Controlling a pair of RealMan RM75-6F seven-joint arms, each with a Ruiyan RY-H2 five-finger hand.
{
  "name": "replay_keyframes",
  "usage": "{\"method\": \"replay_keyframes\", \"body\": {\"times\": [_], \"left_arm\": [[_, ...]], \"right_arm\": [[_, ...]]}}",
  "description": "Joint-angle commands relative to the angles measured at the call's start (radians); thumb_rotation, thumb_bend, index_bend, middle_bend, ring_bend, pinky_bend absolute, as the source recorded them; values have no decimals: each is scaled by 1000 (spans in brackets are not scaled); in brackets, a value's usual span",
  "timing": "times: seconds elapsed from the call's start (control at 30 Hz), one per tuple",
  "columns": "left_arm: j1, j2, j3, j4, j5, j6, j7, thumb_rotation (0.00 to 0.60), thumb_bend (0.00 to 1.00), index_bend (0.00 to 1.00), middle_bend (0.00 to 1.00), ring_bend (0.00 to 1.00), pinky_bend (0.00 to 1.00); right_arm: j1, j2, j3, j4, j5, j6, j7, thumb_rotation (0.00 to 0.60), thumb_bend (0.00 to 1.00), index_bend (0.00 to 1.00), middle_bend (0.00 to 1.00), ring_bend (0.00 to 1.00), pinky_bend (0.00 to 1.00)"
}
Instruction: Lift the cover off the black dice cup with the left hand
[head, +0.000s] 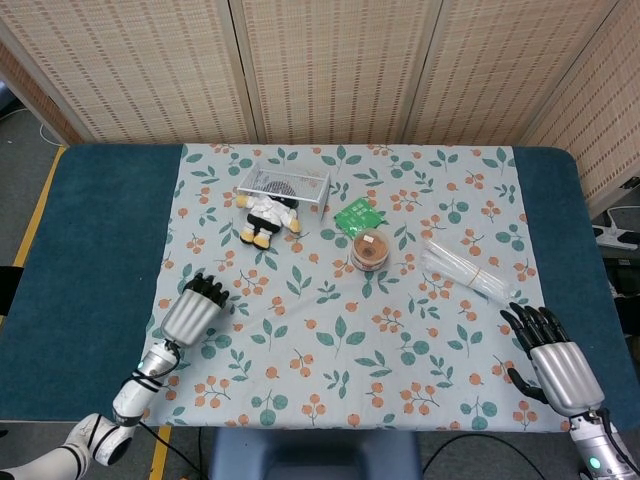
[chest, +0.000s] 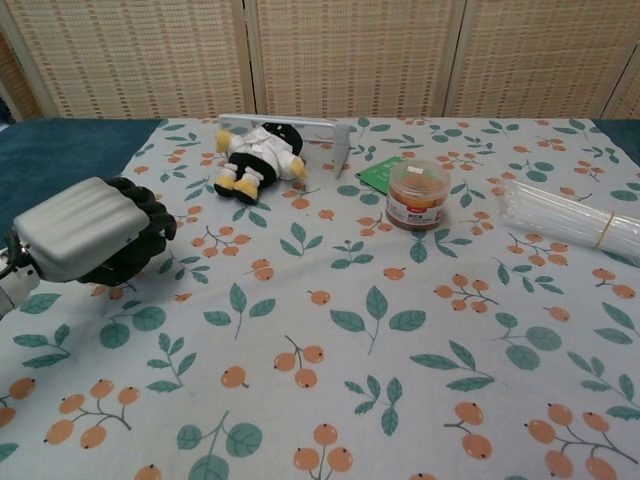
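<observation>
My left hand (head: 192, 308) (chest: 85, 232) lies palm down at the left edge of the floral cloth, its black fingers (chest: 150, 212) curled over the black dice cup. The hand hides nearly all of the cup; only a dark mass (chest: 122, 266) shows beneath the fingers in the chest view, and I cannot make out the cover apart from the cup. My right hand (head: 548, 356) rests near the table's front right corner with its fingers spread and nothing in them; the chest view does not show it.
A plush doll (head: 268, 215) (chest: 258, 158) lies in front of a metal mesh rack (head: 284, 184). A green packet (head: 358, 216), a clear jar of brown stuff (head: 371, 250) (chest: 418, 195) and a bundle of clear straws (head: 468, 270) (chest: 570, 218) lie to the right.
</observation>
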Motion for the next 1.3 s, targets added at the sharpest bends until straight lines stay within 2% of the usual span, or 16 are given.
{"method": "replay_keyframes", "body": {"times": [0.03,0.17,0.3,0.43,0.5,0.73,0.93,1.03,1.13,1.3], "left_arm": [[-30,-35,44,54,-17,8,23,600,762,370,442,463,554],[-37,-48,74,76,-33,14,19,600,745,303,369,378,545],[-42,-45,99,76,-54,9,-8,600,630,206,317,324,548],[-40,-21,114,20,-96,-14,-39,600,550,36,258,274,531],[-37,-4,123,-21,-113,-25,-50,600,523,6,226,243,530],[-38,127,149,-303,-231,-164,-192,600,435,0,170,195,490],[-59,225,162,-468,-318,-267,-270,600,408,0,146,167,477],[-71,257,174,-507,-346,-303,-254,600,388,0,96,115,457],[-79,273,179,-535,-366,-315,-256,600,369,0,31,50,389],[-68,286,186,-571,-320,-235,-314,600,363,0,26,42,364]], "right_arm": [[-2,1,1,-1,0,6,1,600,248,0,0,0,0],[-3,0,2,0,1,5,-1,600,248,0,0,0,0],[-1,-2,1,1,1,1,-4,600,248,0,0,0,0],[-3,-3,1,1,-1,5,-4,600,247,0,0,0,0],[-3,-3,1,0,-3,7,-4,600,248,0,0,0,0],[-5,-3,-1,0,-8,11,-3,600,248,0,0,0,0],[-6,-3,-3,-1,-13,13,-4,600,248,0,0,0,0],[-7,-3,-4,-1,-15,15,-4,600,248,0,0,0,0],[-8,-3,-5,-2,-16,15,-4,600,248,0,0,0,0],[-6,-4,-4,-1,-13,10,-9,600,248,0,0,0,0]]}}
